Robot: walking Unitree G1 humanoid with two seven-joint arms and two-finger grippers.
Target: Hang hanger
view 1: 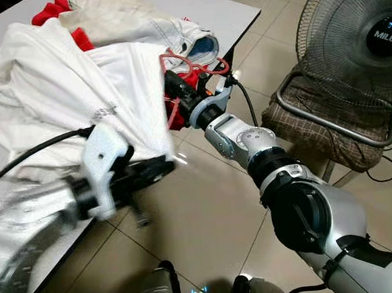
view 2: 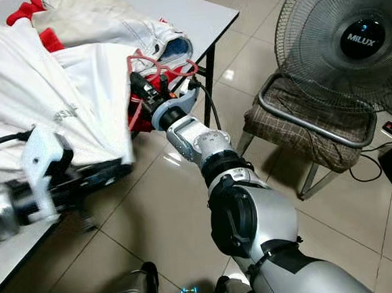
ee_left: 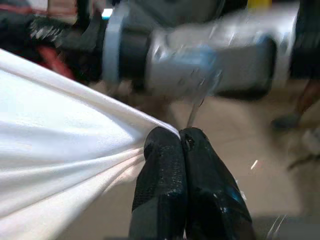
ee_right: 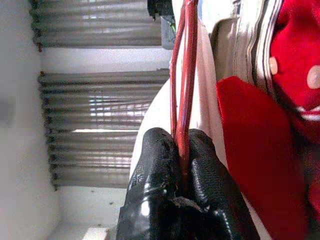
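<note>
The right gripper (ee_right: pixel 181 150) is clamping a red wire hanger (view 1: pixel 191 65) between fully closed fingers, the thin wire running straight up out of the pinch in the right wrist view. In the head views the hanger is sitting at the near edge of the table (view 1: pixel 229 11), just above the heap of clothes, with its loops lying against the folded jeans (view 1: pixel 189 38) and a red garment (ee_right: pixel 295 65) beside it. The arm is reaching forward from the robot's right, presumably so the hanger is being held steady at the opening of the shirt.

The left gripper (ee_left: pixel 179 145) is also closed tight, pinching a fold of the white shirt (view 1: pixel 62 82). The cloth is fanning out from the pinch in taut creases (a sign of tension, not slack), and in the head views the hem is being drawn toward the table edge, towards the hanger. That pull appears intended to spread the shirt so the hanger can be worked inside.

Judgement: the hanger is not yet seated in the shirt; whether any part has entered the cloth cannot be told. A standing fan (view 1: pixel 357 39) and a checked chair (view 1: pixel 317 127) are close on the right, a likely snag for the elbow.
</note>
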